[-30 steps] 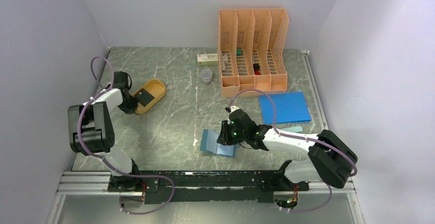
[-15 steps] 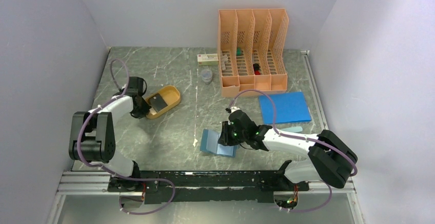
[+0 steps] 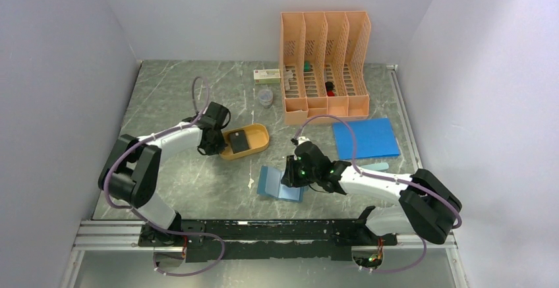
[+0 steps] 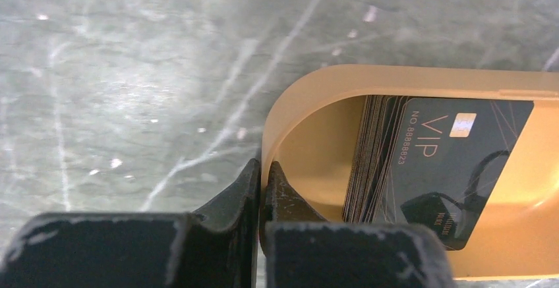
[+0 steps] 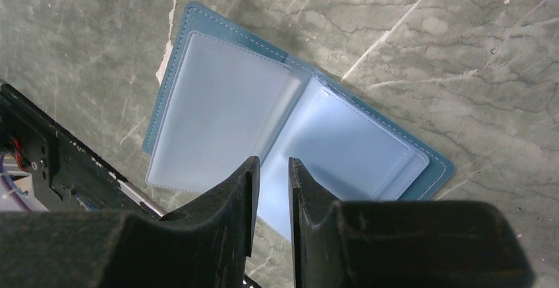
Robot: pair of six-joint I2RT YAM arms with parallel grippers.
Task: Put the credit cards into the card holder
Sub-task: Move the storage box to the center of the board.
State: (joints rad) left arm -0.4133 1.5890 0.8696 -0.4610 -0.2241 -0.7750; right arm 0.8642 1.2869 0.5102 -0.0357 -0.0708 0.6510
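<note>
Top view: the left arm's fingers (image 3: 218, 145) clamp the left end of the orange tray (image 3: 260, 132), its long axis running 8 to 2 o'clock. The credit cards (image 3: 238, 141) lie inside, at 3 o'clock from them. The card holder (image 3: 271, 182) lies open on the tabletop (image 3: 198, 182), at 5 o'clock from the tray, under the right arm's fingers (image 3: 291, 172).

Left wrist view: the fingers (image 4: 245, 186) pinch the tray's rim (image 4: 395, 77); the cards (image 4: 435, 156) sit at 2 o'clock.

Right wrist view: the fingers (image 5: 244, 189) stand narrowly apart over the holder's (image 5: 224, 103) fold. They do not pinch a clear pocket.
</note>
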